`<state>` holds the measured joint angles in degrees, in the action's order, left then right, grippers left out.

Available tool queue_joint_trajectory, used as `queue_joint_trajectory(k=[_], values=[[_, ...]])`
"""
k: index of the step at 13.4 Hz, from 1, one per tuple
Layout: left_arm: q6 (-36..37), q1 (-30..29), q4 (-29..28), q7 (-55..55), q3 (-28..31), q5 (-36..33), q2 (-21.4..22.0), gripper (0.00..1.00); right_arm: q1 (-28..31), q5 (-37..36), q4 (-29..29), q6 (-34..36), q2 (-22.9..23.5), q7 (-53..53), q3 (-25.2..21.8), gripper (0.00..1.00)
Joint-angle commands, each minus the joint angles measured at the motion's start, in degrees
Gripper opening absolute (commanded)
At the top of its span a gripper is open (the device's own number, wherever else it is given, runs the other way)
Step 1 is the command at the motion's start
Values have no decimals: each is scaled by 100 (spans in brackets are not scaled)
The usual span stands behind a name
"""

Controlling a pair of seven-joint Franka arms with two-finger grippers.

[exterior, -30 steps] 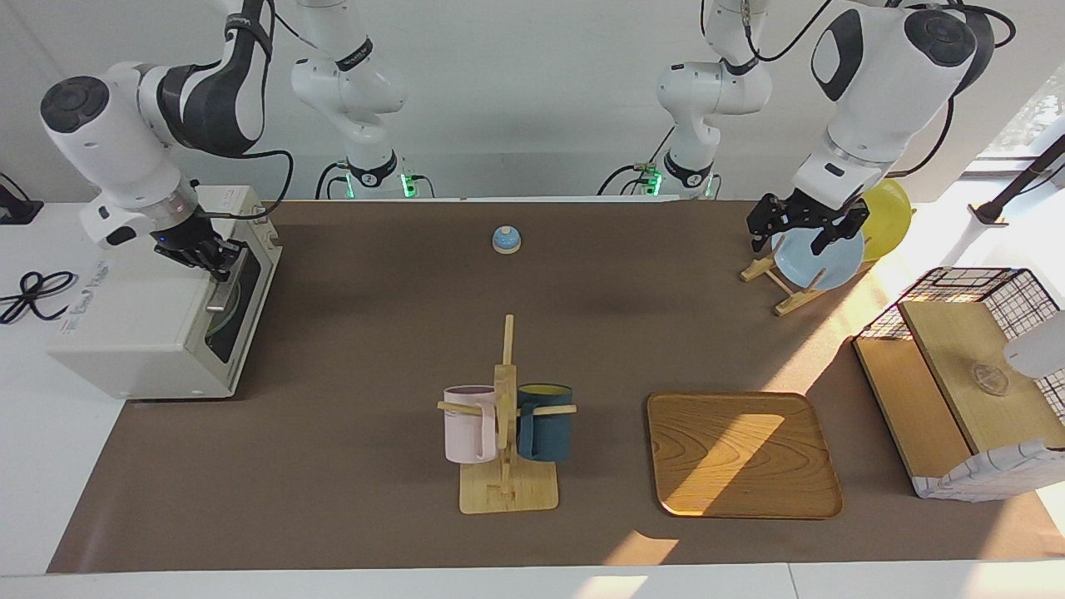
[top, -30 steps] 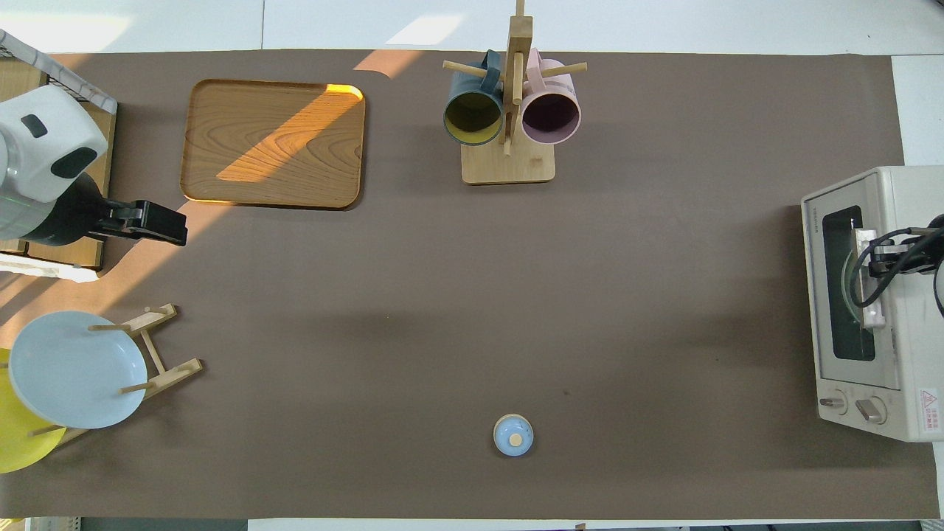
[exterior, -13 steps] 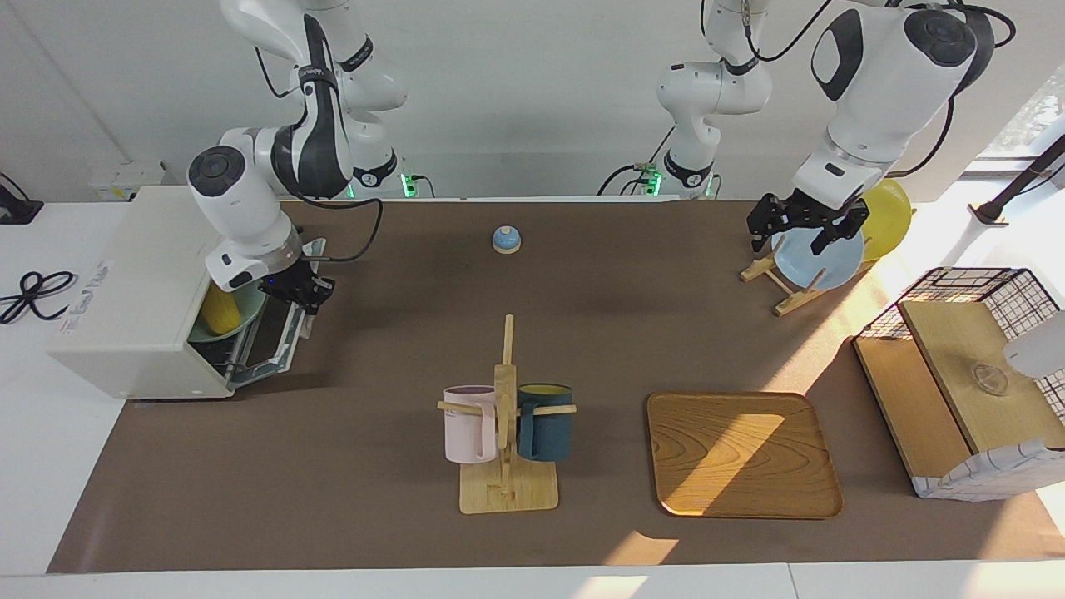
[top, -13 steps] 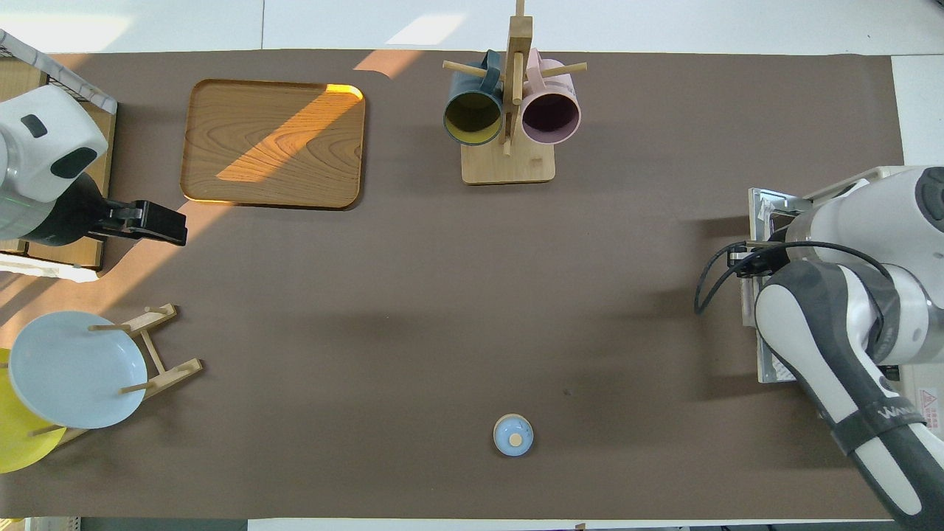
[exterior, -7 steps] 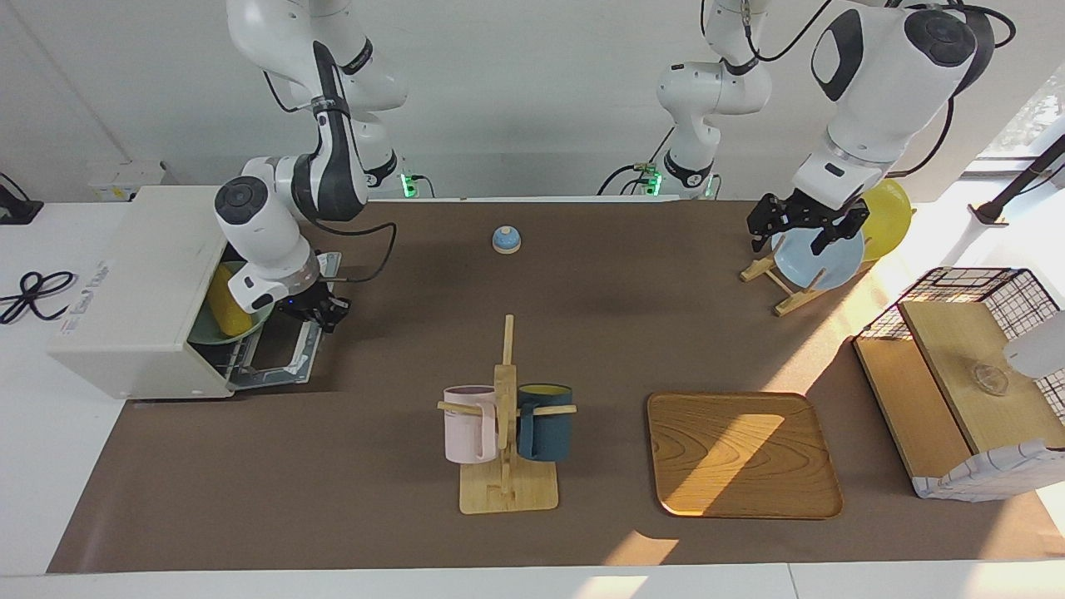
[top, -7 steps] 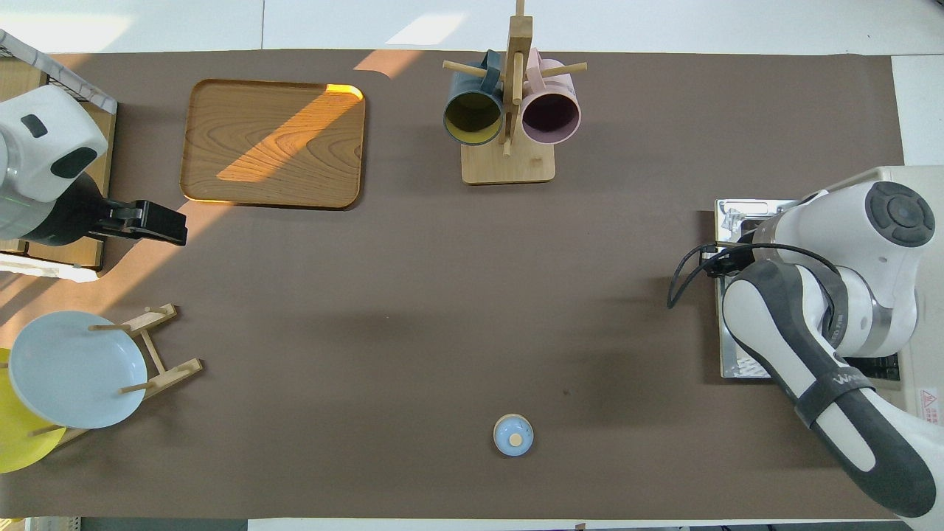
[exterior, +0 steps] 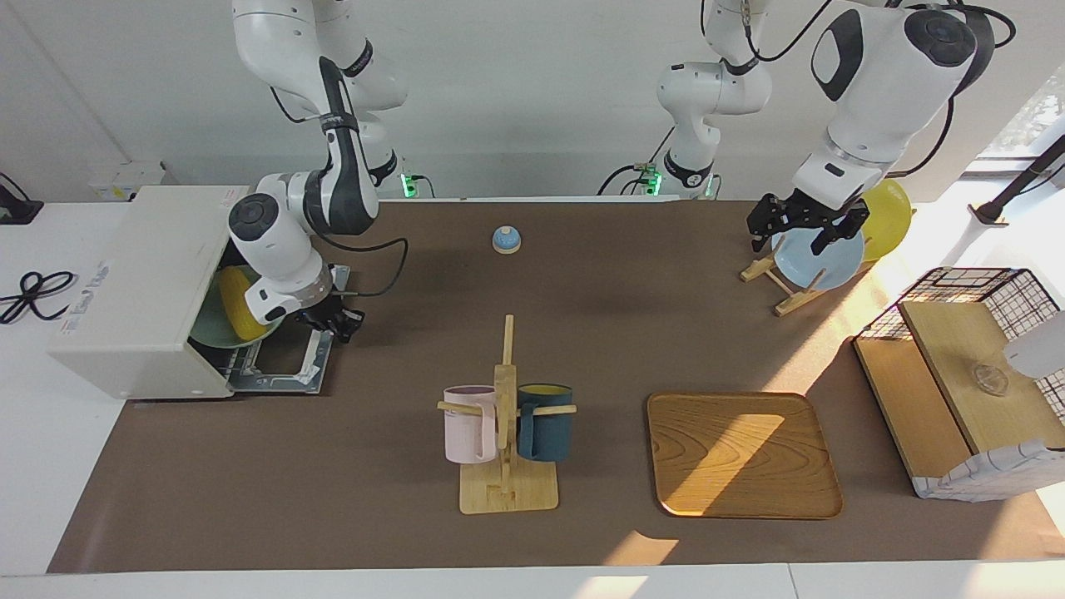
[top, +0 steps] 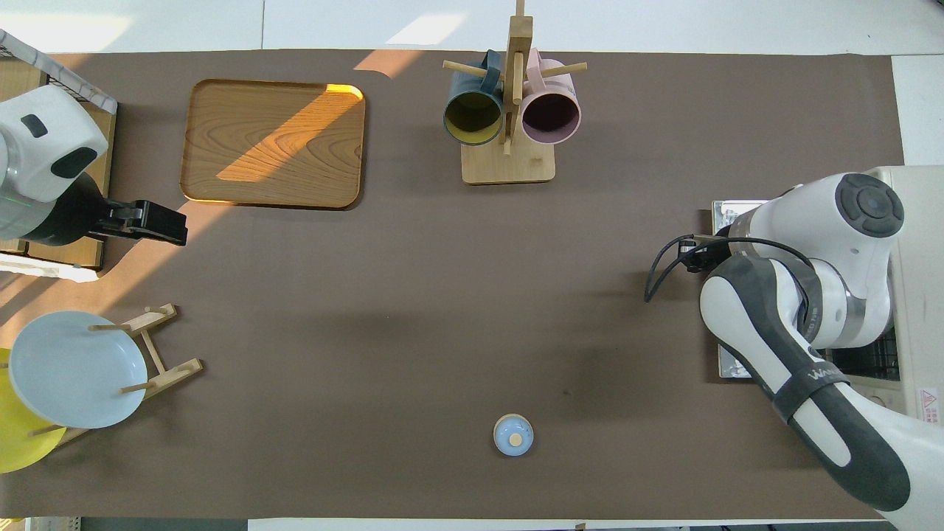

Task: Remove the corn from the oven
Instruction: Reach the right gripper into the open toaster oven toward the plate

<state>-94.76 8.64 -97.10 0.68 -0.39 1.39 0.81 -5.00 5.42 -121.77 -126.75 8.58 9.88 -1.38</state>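
The off-white oven (exterior: 141, 283) stands at the right arm's end of the table; it also shows in the overhead view (top: 918, 243). Its door (exterior: 279, 370) lies folded down flat. Inside, the yellow corn (exterior: 240, 304) rests on a green plate (exterior: 208, 329) on the rack. My right gripper (exterior: 334, 320) is shut and empty at the door's outer edge, beside the corn but apart from it. In the overhead view the right arm hides the corn. My left gripper (exterior: 790, 235) waits open and empty in the air by the plate rack.
A blue bell (exterior: 506, 240) sits near the robots at mid table. A wooden mug rack (exterior: 506, 416) with two mugs and a wooden tray (exterior: 743, 453) lie farther out. A blue plate (exterior: 819, 258), a yellow plate (exterior: 886, 212) and a wire basket (exterior: 965, 374) crowd the left arm's end.
My right gripper has pulled the oven door from shut down to flat open, swinging out from the oven's front. The corn on its green plate has come into sight. The left arm has not moved.
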Motion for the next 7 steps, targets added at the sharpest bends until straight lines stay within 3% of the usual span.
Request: queue_joint_trajectory(k=[1, 3, 4, 7], values=[[-33, -3, -90, -24, 4, -103, 113, 100, 69, -259, 793, 1148, -14, 67, -38, 0], [-33, -3, -90, -24, 4, -103, 104, 100, 157, -558, 761, 1494, -233, 67, -47, 11], [-33, -3, -90, -24, 4, -103, 113, 100, 209, -690, 743, 1626, -269, 32, -47, 31], [-33, -3, -90, -24, 4, -103, 113, 100, 411, -1016, 586, 1645, -330, -494, -38, 52]])
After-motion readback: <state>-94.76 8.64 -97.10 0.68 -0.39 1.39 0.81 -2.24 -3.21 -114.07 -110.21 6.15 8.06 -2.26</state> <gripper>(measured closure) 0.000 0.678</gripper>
